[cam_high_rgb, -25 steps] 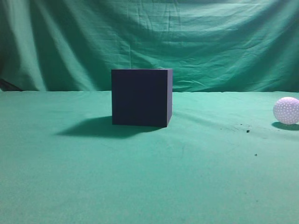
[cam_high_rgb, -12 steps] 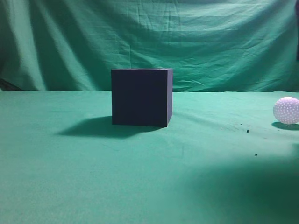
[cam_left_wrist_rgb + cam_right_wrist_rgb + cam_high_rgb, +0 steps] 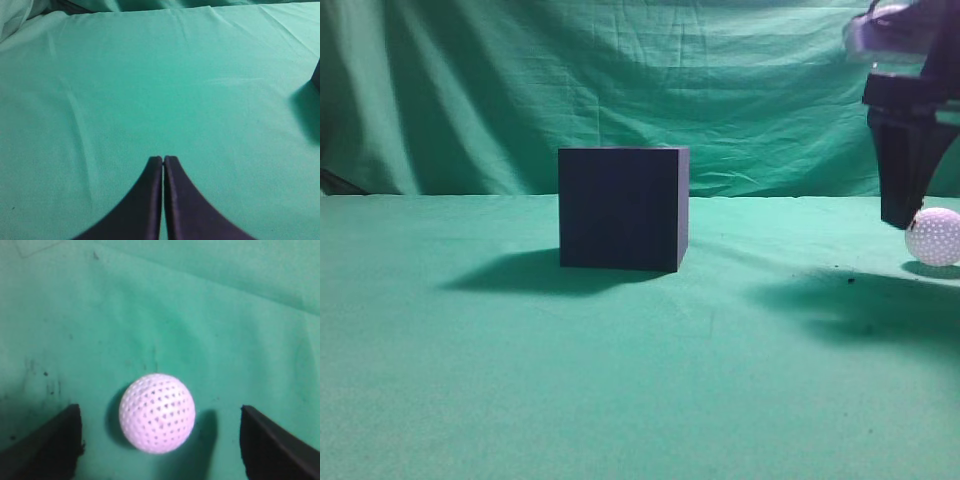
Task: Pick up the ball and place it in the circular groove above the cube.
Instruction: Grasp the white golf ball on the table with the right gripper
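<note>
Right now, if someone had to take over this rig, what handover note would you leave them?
Left gripper: jaws shut, empty, over bare green cloth, away from the work.
Right gripper: jaws open wide, straddling the small white dimpled ball without touching it.
The ball sits on the cloth at the far right of the exterior view; the large dark navy matte cube stands mid-table, nothing on top.
Done: right arm lined up over the ball.
Left: lower, close on the ball, lift, carry it to the cube's top and release.
</note>
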Robot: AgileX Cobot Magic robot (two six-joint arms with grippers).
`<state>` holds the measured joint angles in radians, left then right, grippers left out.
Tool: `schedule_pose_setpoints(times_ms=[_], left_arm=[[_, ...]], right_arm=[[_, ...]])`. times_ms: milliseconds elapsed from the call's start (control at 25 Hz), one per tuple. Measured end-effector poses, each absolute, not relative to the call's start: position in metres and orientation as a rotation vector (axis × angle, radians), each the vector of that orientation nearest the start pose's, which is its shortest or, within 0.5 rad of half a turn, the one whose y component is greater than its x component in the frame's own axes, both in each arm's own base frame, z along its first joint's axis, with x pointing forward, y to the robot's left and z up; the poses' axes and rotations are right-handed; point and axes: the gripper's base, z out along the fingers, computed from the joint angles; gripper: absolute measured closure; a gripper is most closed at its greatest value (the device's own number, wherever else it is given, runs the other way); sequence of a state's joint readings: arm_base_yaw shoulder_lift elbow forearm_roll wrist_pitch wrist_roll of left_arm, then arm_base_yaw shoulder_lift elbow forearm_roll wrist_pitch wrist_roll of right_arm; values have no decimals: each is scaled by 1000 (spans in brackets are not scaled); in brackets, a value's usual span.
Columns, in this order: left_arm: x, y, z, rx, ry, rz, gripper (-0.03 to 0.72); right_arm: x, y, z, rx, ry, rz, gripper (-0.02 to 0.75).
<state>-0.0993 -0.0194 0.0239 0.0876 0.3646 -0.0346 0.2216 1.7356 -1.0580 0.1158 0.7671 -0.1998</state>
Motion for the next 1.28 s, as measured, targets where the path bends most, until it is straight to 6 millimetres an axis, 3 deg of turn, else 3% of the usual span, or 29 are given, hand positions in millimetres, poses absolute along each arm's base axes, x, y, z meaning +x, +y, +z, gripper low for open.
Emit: schedule_pose_setpoints(times_ms=[240, 280, 400, 480, 600, 840, 1000, 1120, 1280], left_arm=[[52, -2, 173, 114, 1848, -7, 688], [52, -2, 173, 114, 1848, -7, 688], [52, -2, 173, 114, 1848, -7, 688], [52, -2, 173, 114, 1848, -7, 688], [52, -2, 173, 114, 1848, -7, 688], [52, -2, 173, 114, 1848, -7, 688], [52, -2, 173, 114, 1848, -7, 688], [52, -2, 173, 114, 1848, -7, 688], [52, -2, 173, 114, 1848, -7, 688]], right_arm=[[324, 80, 166, -500, 2892, 128, 144], [324, 80, 165, -500, 2894, 128, 186], [326, 80, 162, -500, 2898, 127, 186], [326, 81, 159, -501, 2906, 126, 297], [330, 81, 162, -503, 2899, 126, 434], [342, 89, 184, -519, 2893, 143, 425], [350, 119, 218, -618, 2800, 167, 425], [348, 156, 249, -730, 2675, 202, 425], [334, 206, 270, -877, 2547, 258, 425]])
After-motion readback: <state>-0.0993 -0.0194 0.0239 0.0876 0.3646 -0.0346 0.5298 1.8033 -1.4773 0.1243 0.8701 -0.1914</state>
